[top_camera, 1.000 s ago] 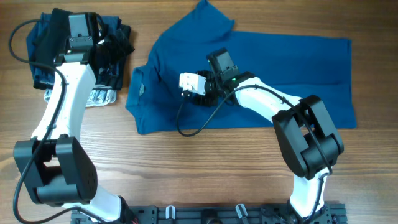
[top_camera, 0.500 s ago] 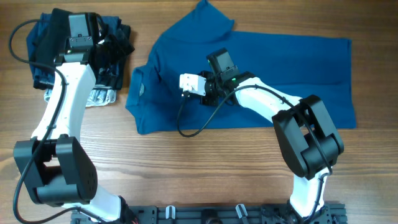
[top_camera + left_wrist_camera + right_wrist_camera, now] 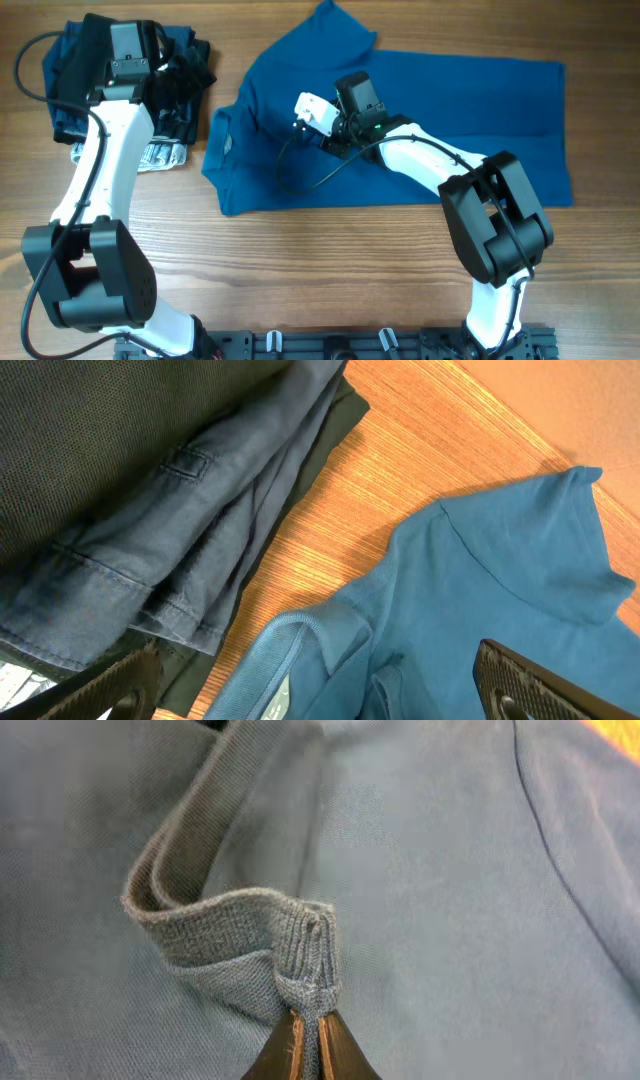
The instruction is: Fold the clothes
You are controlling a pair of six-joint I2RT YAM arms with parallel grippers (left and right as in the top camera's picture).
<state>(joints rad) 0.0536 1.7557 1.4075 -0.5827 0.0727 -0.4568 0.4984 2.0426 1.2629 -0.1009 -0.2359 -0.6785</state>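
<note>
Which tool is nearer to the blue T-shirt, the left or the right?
Right. The right tool is shut on a ribbed edge of the blue T-shirt; the left tool is open above the pile of dark folded clothes, beside the shirt.

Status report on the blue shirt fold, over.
Right gripper shut on ribbed edge of soft medium-blue T-shirt. Left gripper open, over folded dark garments. Nothing obstructing.

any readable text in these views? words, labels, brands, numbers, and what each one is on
No text can be read in any view.
neck label inside the collar of the blue T-shirt: a pale patch, too blurred to read in the left wrist view and too small in the overhead view.
folded dark garments: no print or tag visible.
</note>
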